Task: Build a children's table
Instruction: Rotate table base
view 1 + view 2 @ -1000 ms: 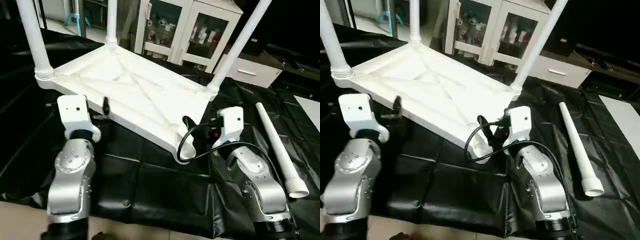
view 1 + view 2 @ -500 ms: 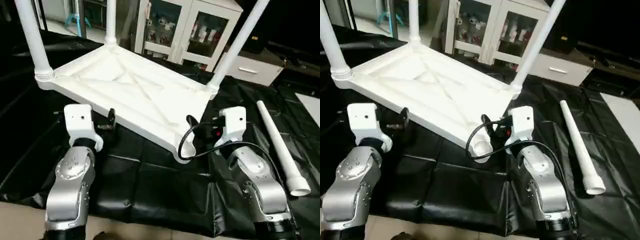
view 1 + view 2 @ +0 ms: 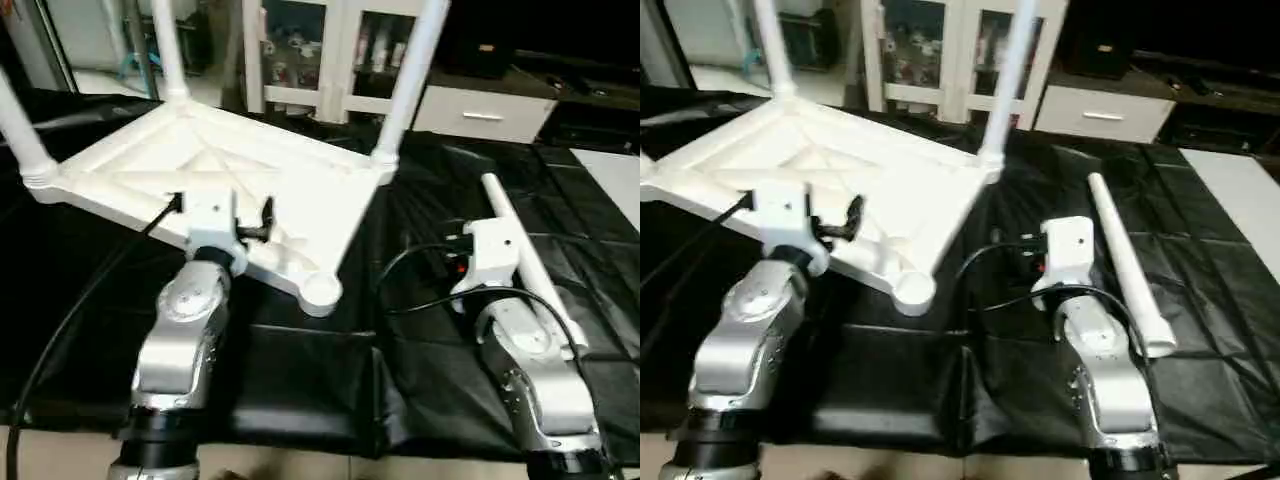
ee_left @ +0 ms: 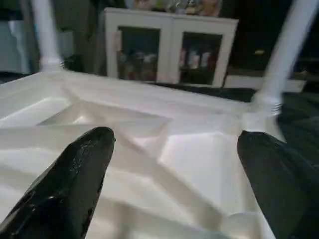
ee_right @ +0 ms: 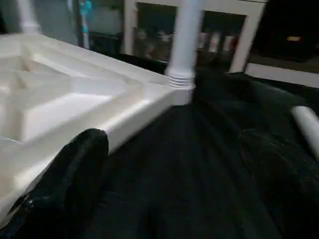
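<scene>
Legs rise from three corners of the children's table top (image 3: 230,175), which lies upside down on a black plastic sheet (image 3: 300,370) spread over the floor. We see its ribbed underside facing up, with crossing diagonal ribs. One leg (image 3: 410,75) stands at the far corner on our right side, another (image 3: 168,50) at the far corner on our left, and a third (image 3: 18,130) at the left edge of the head view. The near corner socket (image 3: 322,289) is a round open ring with no leg in it.

The fourth leg (image 3: 525,260), a long tapered white tube, lies flat on the sheet well apart from the top, just beside our right forearm.

Our left claw (image 4: 172,164) hovers over the near edge of the top, fingers (image 4: 70,184) spread wide and holding nothing; its wrist view looks across the ribs toward the far leg. Our right claw (image 5: 174,174) is also spread wide and empty, over bare sheet between the top and the loose leg, beside the top's edge.

Behind the sheet stands a white cabinet with glass doors (image 3: 320,55), small items on its shelves. We can read no writing or label anywhere.
</scene>
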`<state>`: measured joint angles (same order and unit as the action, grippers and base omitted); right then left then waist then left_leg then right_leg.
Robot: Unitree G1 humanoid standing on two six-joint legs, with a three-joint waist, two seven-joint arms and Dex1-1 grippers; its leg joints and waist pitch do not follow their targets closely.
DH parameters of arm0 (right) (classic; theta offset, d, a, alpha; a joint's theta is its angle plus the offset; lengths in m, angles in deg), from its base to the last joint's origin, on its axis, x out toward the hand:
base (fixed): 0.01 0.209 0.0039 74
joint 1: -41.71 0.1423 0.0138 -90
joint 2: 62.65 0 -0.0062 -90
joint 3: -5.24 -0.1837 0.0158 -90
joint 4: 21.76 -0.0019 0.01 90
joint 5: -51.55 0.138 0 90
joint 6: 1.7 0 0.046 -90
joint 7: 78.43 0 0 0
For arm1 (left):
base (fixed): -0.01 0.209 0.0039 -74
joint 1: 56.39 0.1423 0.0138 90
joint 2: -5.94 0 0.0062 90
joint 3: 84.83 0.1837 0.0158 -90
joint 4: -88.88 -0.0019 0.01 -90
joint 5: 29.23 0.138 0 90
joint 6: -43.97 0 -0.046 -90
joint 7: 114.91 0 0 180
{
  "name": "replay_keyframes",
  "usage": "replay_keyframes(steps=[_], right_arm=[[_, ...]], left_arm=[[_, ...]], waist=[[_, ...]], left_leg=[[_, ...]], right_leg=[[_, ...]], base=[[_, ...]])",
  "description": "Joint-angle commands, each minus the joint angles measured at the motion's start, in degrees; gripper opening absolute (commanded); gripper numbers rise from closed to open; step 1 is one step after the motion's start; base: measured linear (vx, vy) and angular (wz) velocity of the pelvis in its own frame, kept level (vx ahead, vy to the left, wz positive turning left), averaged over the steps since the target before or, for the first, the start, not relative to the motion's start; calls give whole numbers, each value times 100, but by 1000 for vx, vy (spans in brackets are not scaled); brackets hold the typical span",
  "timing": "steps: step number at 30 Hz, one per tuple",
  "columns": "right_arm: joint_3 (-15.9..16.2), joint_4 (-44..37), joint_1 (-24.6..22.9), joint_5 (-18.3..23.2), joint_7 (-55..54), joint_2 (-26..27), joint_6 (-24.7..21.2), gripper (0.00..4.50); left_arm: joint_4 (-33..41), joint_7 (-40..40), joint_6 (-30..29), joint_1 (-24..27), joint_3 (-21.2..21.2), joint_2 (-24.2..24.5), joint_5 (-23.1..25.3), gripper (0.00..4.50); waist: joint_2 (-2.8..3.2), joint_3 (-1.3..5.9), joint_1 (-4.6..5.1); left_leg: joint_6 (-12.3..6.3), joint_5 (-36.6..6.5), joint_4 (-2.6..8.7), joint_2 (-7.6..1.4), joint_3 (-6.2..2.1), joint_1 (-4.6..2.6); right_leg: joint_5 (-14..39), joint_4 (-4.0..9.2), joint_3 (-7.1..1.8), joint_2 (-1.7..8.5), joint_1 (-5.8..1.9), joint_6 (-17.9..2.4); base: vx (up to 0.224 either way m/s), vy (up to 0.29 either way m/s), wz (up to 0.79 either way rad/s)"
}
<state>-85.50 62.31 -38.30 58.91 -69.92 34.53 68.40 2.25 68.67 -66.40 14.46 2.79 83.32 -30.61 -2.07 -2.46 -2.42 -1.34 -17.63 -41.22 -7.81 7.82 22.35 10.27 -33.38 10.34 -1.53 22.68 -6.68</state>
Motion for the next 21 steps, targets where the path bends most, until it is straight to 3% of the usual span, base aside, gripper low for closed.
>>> replay_keyframes(steps=[1, 2, 3, 4, 5, 6, 7, 8, 9, 10, 11, 12, 13, 14, 15, 16, 17, 18, 19, 20, 21], right_arm=[[3, 25, 48, -26, -1, -20, -108, 450], [-9, 35, 51, -12, 11, -32, -115, 450], [-12, 40, 54, -9, 14, -35, -117, 450], [-18, 52, 61, -1, 20, -42, -121, 450], [-17, 75, 82, -3, 21, -47, -126, 450], [-16, 86, 92, -6, 18, -46, -129, 450], [-7, 125, 120, -19, 5, -35, -132, 450], [-2, 142, 131, -26, -2, -28, -132, 450], [-1, 118, 136, -17, -15, -9, -156, 450], [1, 102, 135, -13, -19, -2, -168, 450], [-1, 81, 132, -17, -19, 10, -184, 450], [-2, 56, 131, -19, -18, 17, -204, 450], [-2, 56, 131, -19, -18, 17, -204, 450], [-5, 38, 129, -15, -15, 23, -219, 450], [-5, 38, 129, -15, -15, 23, -219, 450], [-5, 38, 129, -15, -15, 23, -219, 450], [-7, 17, 122, -6, -7, 26, -233, 450], [-6, -8, 114, 3, 1, 26, -252, 450], [3, -38, 108, 27, 27, 31, -276, 450], [20, -55, 102, 47, 43, 26, -297, 450], [32, -64, 98, 60, 53, 22, -309, 450]], left_arm=[[-63, -47, 66, 61, -72, 39, 76, 442], [-61, -78, 78, 86, -81, 39, 86, 442], [-56, -87, 81, 94, -83, 41, 92, 442], [-44, -106, 88, 111, -87, 44, 104, 442], [-26, -113, 90, 122, -94, 56, 106, 442], [-25, -113, 100, 129, -92, 62, 107, 442], [-11, -112, 127, 170, -72, 92, 130, 442], [-4, -111, 138, 195, -59, 107, 145, 442], [38, -120, 44, 234, -109, 51, 51, 442], [57, -120, -22, 249, -154, 8, -30, 442], [77, -183, -120, 256, -198, -15, -53, 442], [90, -249, -168, 258, -215, -9, -21, 442], [90, -249, -168, 258, -215, -9, -21, 442], [78, -309, -78, 258, -195, 24, 89, 442], [78, -309, -78, 258, -195, 24, 89, 442], [78, -309, -78, 258, -195, 24, 89, 442], [99, -377, -7, 284, -151, 57, 226, 442], [137, -383, 25, 317, -130, 53, 252, 442], [239, -325, 20, 360, -130, 17, 172, 442], [295, -297, 57, 394, -113, -4, 158, 442], [324, -277, 89, 412, -103, -15, 149, 442]], waist=[[272, 576, 112], [125, 546, 149], [182, 502, 90], [176, 478, 51], [116, 463, 65], [-38, 519, 103], [-112, 451, 90], [-421, 485, -175], [-454, 518, -233], [-444, 413, -237], [-402, 359, -251], [-335, 278, -206], [-208, 259, -235], [-199, 267, -240], [-257, 273, -287], [-315, 271, -358], [-330, 244, -438], [-291, 167, -455], [-202, 107, -414], [-146, 103, -365], [-22, 132, -191]], left_leg=[[-1530, 2100, 1009, -2187, -1251, -582], [-1888, 3597, 737, -1830, -1149, -691], [-2082, 3937, 731, -1582, -1019, -560], [-2233, 4014, 734, -1368, -832, -443], [-2330, 3522, 805, -961, -513, -214], [-2367, 2707, 815, -746, -475, -275], [-2324, 2130, 864, -588, -405, -160], [-1463, -133, -416, 226, 205, 251], [-992, -633, -691, 164, 209, 293], [-347, -688, -703, 97, 127, 407], [-109, -698, -594, 104, 99, 294], [91, -606, -163, -49, -48, 101], [-89, -451, 233, -284, -191, -62], [-275, -424, 484, -334, -263, -50], [-283, -393, 401, -301, -220, -84], [-253, -334, 194, -249, -218, -71], [24, -186, -17, -277, -326, -96], [138, 51, 140, -207, -345, -204], [11, 67, 546, -203, -265, -422], [-22, -367, 749, -294, -224, -558], [13, -1738, 1074, -673, -294, -682]], right_leg=[[1691, -867, -151, 660, 324, 941], [1763, -1447, -479, 775, 876, 786], [1399, -1464, -617, 768, 892, 644], [1074, -1369, -674, 724, 839, 513], [616, -1093, -658, 548, 543, 194], [174, -722, -722, 560, 350, -459], [-19, -538, -711, 600, 212, -956], [325, 350, -894, 1074, -140, -2667], [626, 362, -937, 1216, -242, -2761], [844, 323, -978, 1353, -308, -2229], [1116, 370, -990, 1407, -253, -1741], [2057, 526, -1092, 1618, -267, -616], [2961, 657, -1196, 1808, -354, 101], [3926, 582, -1067, 1651, -425, 557], [4324, 648, -1154, 1785, -411, 759], [4731, 763, -1339, 2037, -421, 886], [5023, 863, -1458, 2226, -356, 759], [4835, 863, -1188, 1920, -281, 498], [4533, 859, -755, 1446, -179, 455], [4238, 806, -552, 1176, -95, 482], [2975, 545, -322, 839, -68, 439]], base=[[-12, -136, 0], [-2, -80, -7], [-25, -162, -11], [-75, -186, -1], [-75, -186, -1], [-85, -259, -1], [-96, -291, -10], [-96, -291, -10], [-112, -300, -4], [-100, -277, -3], [-100, -277, -3], [-101, -205, -6], [-112, -162, -3], [-112, -162, -3], [-120, -132, -8], [-116, -84, -5], [-173, -95, -8], [-114, -35, -2], [-116, 7, 0], [-59, 18, 3], [-140, 48, 14]])
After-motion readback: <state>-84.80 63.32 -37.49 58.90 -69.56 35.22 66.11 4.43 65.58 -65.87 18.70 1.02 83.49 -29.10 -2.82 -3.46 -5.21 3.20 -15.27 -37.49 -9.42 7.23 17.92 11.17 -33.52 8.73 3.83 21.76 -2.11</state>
